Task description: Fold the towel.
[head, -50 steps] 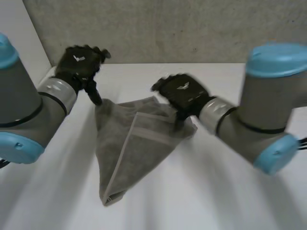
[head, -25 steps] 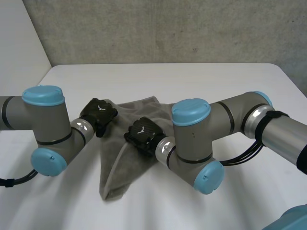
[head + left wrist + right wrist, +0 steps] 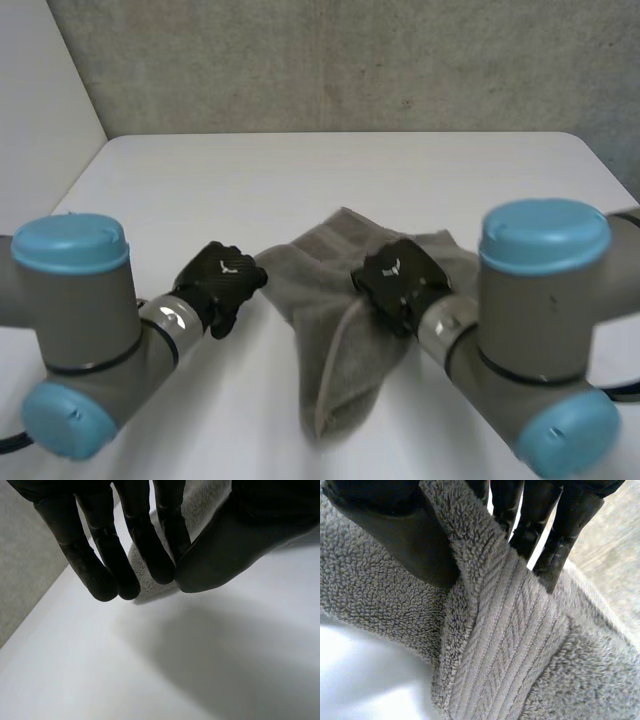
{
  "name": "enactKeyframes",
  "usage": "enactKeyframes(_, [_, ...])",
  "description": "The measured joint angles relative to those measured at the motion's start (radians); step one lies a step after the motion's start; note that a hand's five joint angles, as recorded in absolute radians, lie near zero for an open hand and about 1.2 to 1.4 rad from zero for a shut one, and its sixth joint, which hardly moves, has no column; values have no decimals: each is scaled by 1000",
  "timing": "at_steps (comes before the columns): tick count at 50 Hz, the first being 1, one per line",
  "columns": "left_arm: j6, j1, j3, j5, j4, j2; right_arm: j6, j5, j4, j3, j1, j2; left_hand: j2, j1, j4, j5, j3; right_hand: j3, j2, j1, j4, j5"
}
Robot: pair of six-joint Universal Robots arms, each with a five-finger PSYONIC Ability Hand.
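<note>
Towel (image 3: 322, 345) sags bunched between both hands, so no clean fold looks made yet. Left hand (image 3: 218, 287) pinches a corner at its fingertips. Right hand (image 3: 397, 280) clamps the banded edge between thumb and fingers.

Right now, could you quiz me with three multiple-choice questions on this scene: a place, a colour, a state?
1. The grey terry towel lies: A) on the white table; B) on the floor; C) over a chair.
2. The round caps on the arms are: A) red; B) light blue; C) green.
3. The black right hand is: A) open; B) an empty fist; C) pinching the towel.
Answers: 1A, it rests on the tabletop; 2B, both caps are light blue; 3C, thumb and fingers squeeze a fold.
</note>
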Motion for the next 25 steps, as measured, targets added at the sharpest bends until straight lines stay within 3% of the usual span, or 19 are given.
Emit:
enactKeyframes(3, [-14,-27,-26,0,20,33,-3,-26,-1,72,-10,-41,-220,-186,-236,-200,-249,-185,-179,-175,-190,-173])
enactKeyframes(4, [-26,-43,-35,0,31,46,-4,-42,-2,109,-17,-64,-433,-398,-455,-413,-462,-331,-323,-324,-334,-322])
enactKeyframes(6, [-43,-65,-38,0,46,58,-6,-58,-5,150,-29,-91,-606,-571,-619,-580,-630,-488,-479,-495,-491,-500])
enactKeyframes(9, [-68,-94,-30,1,64,59,-5,-77,-12,199,-60,-127,-664,-617,-658,-647,-694,-636,-612,-631,-644,-661])
enactKeyframes(21, [-76,-147,70,10,129,-59,1,-125,-89,295,-171,-159,-689,-651,-689,-689,-731,-639,-614,-637,-649,-658])
enactKeyframes(25, [-73,-156,117,23,134,-116,4,-141,-125,328,-202,-157,-711,-671,-716,-707,-750,-514,-506,-500,-521,-515])
